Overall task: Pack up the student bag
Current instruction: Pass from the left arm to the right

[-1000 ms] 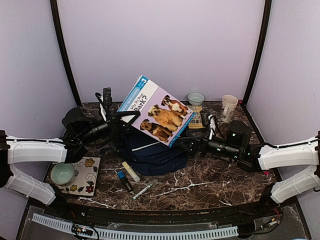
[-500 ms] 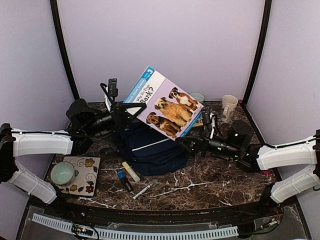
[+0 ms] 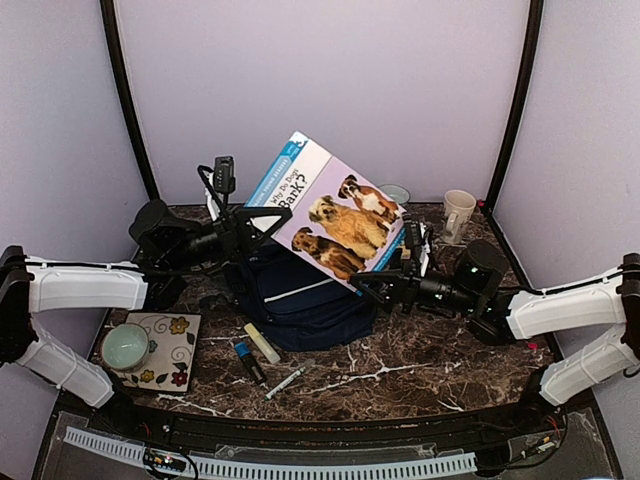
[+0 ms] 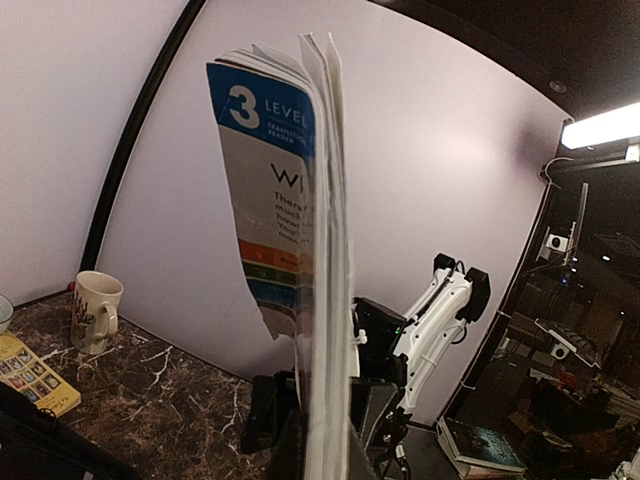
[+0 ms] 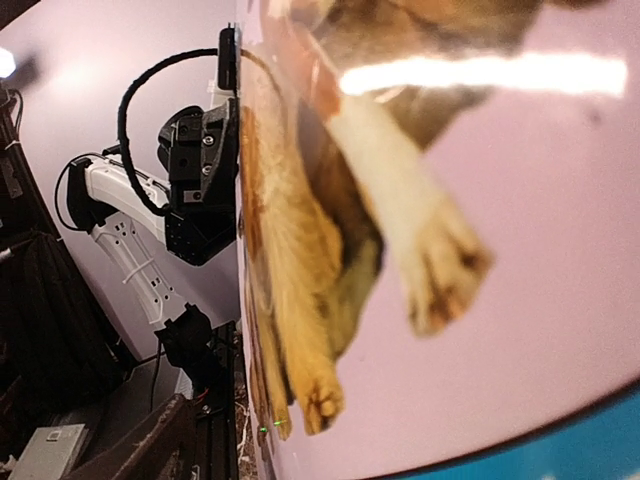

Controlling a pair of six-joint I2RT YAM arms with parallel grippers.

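While a pale green bowl (image 3: 125,347) is sitting on a flowered tile (image 3: 178,352) at the far left of the marbled tabletop (image 3: 430,365), the left hand (image 3: 252,228) is reaching in from that side and gripping the left edge of a dog picture book (image 3: 335,215). In the left wrist view the pages are standing edge-on between its dark fingers (image 4: 264,420), which are pressing against both sides.

Just right of the tile, a yellow highlighter (image 3: 262,342), a blue marker (image 3: 248,361) and a white pen (image 3: 289,379) are lying in front of the student bag (image 3: 305,300). The bag is resting on the tabletop in the middle, between the two hands, with a white stripe showing on its navy fabric. The book is hanging tilted in the air directly over it.

The right hand (image 3: 378,288) is meeting the book's lower right edge. The cover is filling the right wrist view and hiding the fingers, so I cannot tell whether that hand is clamping it.

A cream mug (image 3: 458,213) is standing upright at the back right, well apart.
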